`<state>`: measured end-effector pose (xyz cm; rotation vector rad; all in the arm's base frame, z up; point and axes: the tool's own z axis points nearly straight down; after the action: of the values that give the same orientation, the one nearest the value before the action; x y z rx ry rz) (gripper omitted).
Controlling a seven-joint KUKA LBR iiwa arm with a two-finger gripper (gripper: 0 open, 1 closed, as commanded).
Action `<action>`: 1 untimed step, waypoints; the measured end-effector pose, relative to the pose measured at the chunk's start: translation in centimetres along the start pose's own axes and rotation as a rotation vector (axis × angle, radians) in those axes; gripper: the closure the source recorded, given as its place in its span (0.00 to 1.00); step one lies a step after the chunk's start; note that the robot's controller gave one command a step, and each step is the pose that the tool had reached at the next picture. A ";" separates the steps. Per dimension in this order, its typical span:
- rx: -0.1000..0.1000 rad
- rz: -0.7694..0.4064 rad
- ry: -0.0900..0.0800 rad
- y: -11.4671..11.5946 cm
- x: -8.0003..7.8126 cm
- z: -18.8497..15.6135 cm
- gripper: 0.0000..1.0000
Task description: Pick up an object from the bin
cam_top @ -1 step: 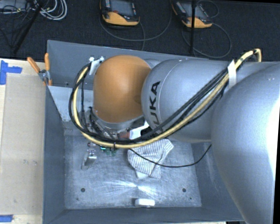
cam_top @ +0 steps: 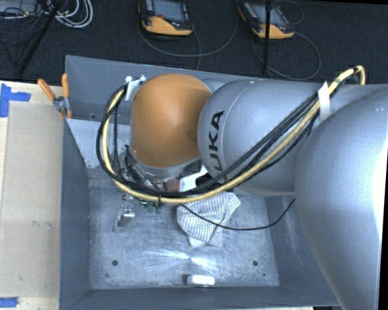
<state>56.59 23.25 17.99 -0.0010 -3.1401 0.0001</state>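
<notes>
In the camera view the gripper (cam_top: 126, 214), open or closed I cannot tell, hangs low over the bin (cam_top: 75, 242) floor at left, likely to reach the crumpled striped cloth (cam_top: 205, 226) just beside it, 1 small white block (cam_top: 200, 279) lying well apart by the front wall.

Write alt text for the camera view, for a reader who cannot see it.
A large silver KUKA arm with an orange wrist cover reaches from the right down into a grey metal bin, its wrist low over the back left. A crumpled striped cloth lies beside it, and a small white block sits by the near wall.
</notes>
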 end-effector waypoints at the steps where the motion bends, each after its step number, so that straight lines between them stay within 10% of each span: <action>1: -0.001 -0.090 -0.005 -1.0 -1.2 3.8 0.00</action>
<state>57.73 22.25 14.18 0.1408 -3.1420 -0.0021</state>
